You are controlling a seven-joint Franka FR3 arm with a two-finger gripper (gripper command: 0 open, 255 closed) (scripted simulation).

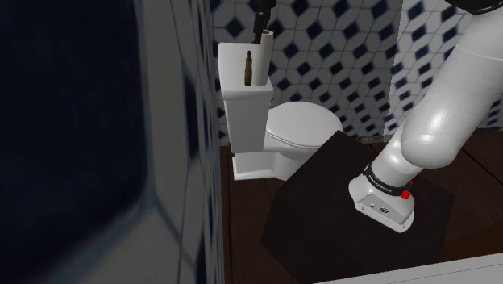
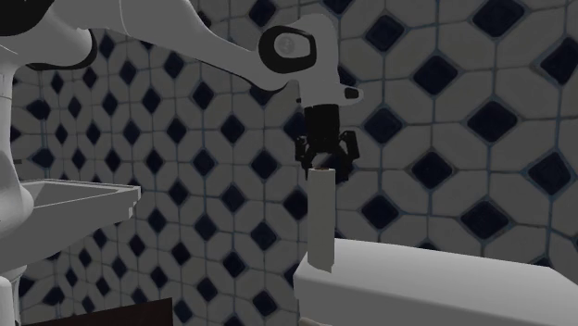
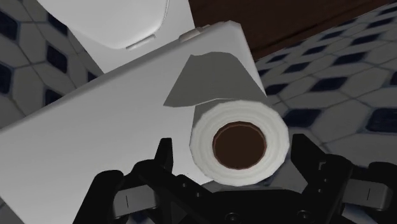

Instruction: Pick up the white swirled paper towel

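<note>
Claw: black gripper [image 3: 233, 147] hangs over the roll's top; fingers [image 3: 164, 153] spread, one each side of the roll; not pinching it
Towel: white paper towel roll [image 3: 219, 83] stands upright at one end of the toilet tank [image 3: 95, 127] lid; brown core showing on top; loose flap of sheet on its side
Neighbour: slim brown bottle-like thing [image 1: 249, 68] just beside the roll, same tank
Toilet: white; seat lid [image 1: 302, 125] down; dark wood floor [image 1: 250, 202] under it
Walls: pale tiles [image 2: 482, 120] w/ dark blue diamonds
Arm: white; rises from dark stand [image 1: 338, 202]
</note>
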